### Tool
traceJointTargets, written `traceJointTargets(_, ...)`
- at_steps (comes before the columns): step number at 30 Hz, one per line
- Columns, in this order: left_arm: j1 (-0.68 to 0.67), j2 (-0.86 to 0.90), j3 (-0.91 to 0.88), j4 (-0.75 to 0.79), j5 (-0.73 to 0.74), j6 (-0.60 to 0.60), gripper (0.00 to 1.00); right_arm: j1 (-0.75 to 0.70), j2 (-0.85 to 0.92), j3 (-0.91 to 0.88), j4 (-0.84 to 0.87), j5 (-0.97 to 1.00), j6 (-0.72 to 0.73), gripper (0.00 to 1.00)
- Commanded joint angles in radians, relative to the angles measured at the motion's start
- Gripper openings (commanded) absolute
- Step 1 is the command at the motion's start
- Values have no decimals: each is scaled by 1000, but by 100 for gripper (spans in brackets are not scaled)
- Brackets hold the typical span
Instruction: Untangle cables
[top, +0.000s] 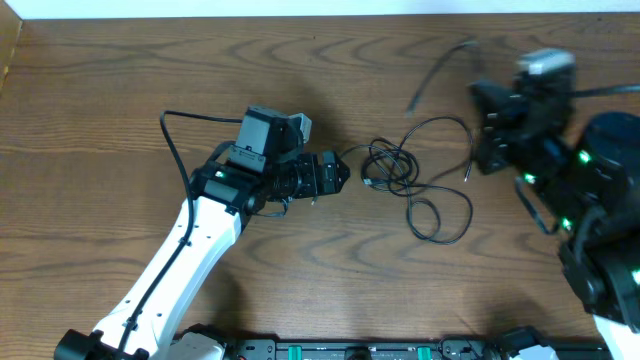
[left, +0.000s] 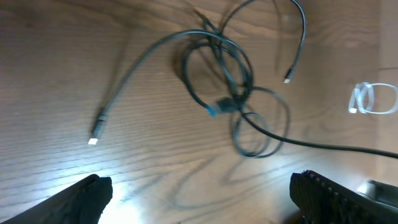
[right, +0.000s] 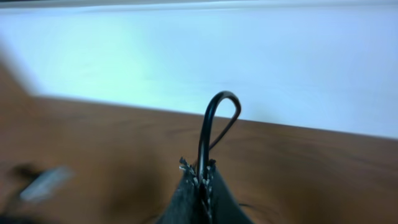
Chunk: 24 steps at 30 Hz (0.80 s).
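The right tool (right: 200, 177) is shut tight on a loop of black cable (right: 209, 121) at the right. The left tool (left: 200, 190) is wide open, holding nothing, just left of the tangled cables (top: 400, 165) in the middle of the desk (top: 100, 100). A hard pull could tighten the knot.

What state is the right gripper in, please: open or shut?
Shut: in the right wrist view the right gripper is closed tight, with a loop of black cable pinched between its fingers.

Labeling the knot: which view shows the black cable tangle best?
Left wrist: the tangle is close up, crossings and plug ends distinct. Overhead shows the tangle whole but small. Right wrist shows only a black cable loop pinched in shut jaws.
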Motion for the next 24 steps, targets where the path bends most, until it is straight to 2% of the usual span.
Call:
traceJointTargets(1, -6, -6, 9, 2, -116, 20, 98, -14, 15, 8, -126, 544, 144, 1)
traceJointTargets(6, -6, -6, 9, -2, -122, 20, 98, -28, 128, -13, -314, 713, 366, 1)
traceJointTargets(9, -6, -6, 9, -2, -122, 21, 98, -34, 208, -18, -367, 711, 441, 5)
traceJointTargets(10, -6, -6, 9, -2, -122, 20, 98, -34, 236, -18, -382, 701, 460, 10)
traceJointTargets(11, -6, -6, 9, -3, -122, 21, 98, -34, 279, -18, -391, 639, 465, 20)
traceJointTargets(16, -6, -6, 9, -3, -128, 21, 98, -34, 365, -18, -426, 465, 422, 26)
traceJointTargets(18, -6, -6, 9, -18, -174, 21, 98, -34, 382, -18, -452, 394, 421, 38)
traceJointTargets(21, -6, -6, 9, -27, -215, 20, 98, -34, 383, -19, -462, 175, 362, 47)
traceJointTargets(24, -6, -6, 9, -27, -219, 20, 98, -34, 390, -22, -461, 44, 343, 47)
